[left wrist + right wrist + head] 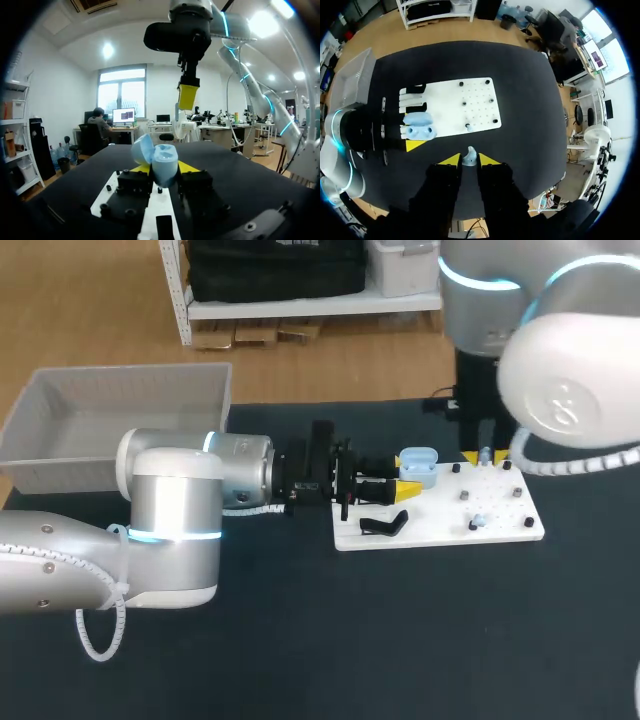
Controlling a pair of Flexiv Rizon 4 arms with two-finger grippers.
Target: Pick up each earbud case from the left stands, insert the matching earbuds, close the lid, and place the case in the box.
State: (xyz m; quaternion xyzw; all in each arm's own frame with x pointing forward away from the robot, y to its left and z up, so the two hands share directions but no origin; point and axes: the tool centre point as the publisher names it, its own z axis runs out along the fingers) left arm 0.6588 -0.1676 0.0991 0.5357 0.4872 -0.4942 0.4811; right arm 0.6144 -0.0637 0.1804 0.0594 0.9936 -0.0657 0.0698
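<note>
A light blue earbud case (418,462) with its lid open is held over the left end of the white board (440,515); my left gripper (408,477) is shut on it. The left wrist view shows the case (157,162) between the yellow tips, lid tilted back. My right gripper (485,456) hangs over the board's far edge, just right of the case. In the right wrist view it (469,159) is shut on a small light blue earbud (469,156), with the open case (420,126) ahead and to one side. Another earbud (477,523) sits on the board.
A black stand (385,525) lies on the board's near left corner. The grey box (120,420) stands at the far left of the black table. Small pegs dot the board (470,105).
</note>
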